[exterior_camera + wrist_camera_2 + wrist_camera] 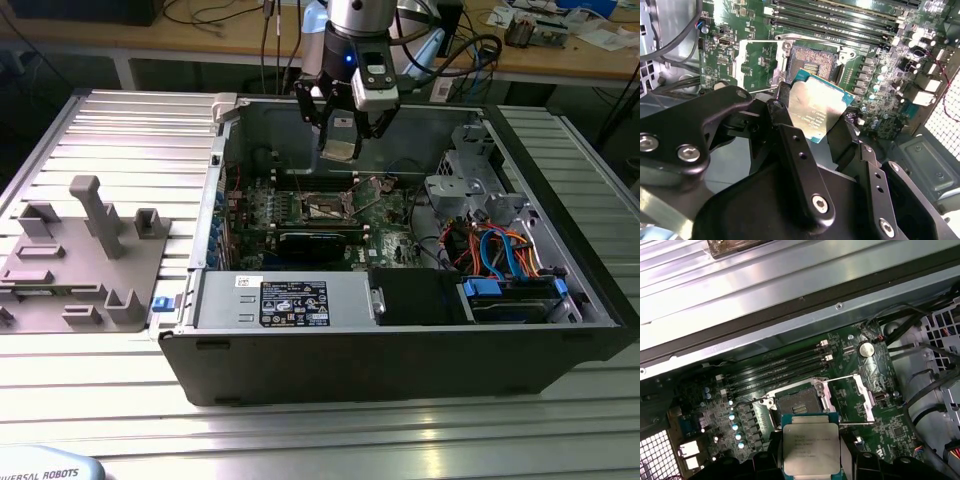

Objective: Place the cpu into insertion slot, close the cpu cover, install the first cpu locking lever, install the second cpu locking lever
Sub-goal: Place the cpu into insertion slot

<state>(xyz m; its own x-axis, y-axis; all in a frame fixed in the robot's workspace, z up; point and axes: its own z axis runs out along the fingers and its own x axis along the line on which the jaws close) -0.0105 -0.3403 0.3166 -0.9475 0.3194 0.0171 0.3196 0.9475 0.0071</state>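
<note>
Both wrist views show the cpu [810, 447] [817, 112] pinched between my fingers [782, 107], its silvery-grey metal top facing the cameras and a green edge showing round it. My gripper [343, 142] is pressed in on two opposite edges of the chip. In the exterior view the cpu hangs in the air over the far part of the open case, apart from the board below.

The insertion slot [797, 404] lies open and bare under the chip, its field of contacts uncovered. The cpu cover [862, 395], a silver frame with a cut-out middle, is swung off the slot to one side of it, and a thin wire locking lever [842, 378] runs just beside the cover's edge.

A row of long memory slots [775, 367] lies next to the slot on the green motherboard [388, 228], and a coin battery [867, 349] sits beyond the cover.

In the exterior view the computer case [400, 370] lies on its side, with the labelled power supply [290, 300] at its near edge and blue and orange cables [500, 245] toward the exterior view's right. The case rests on a ribbed aluminium table [120, 130], and a grey fixture plate [80, 265] lies right beside it at the exterior view's left.
</note>
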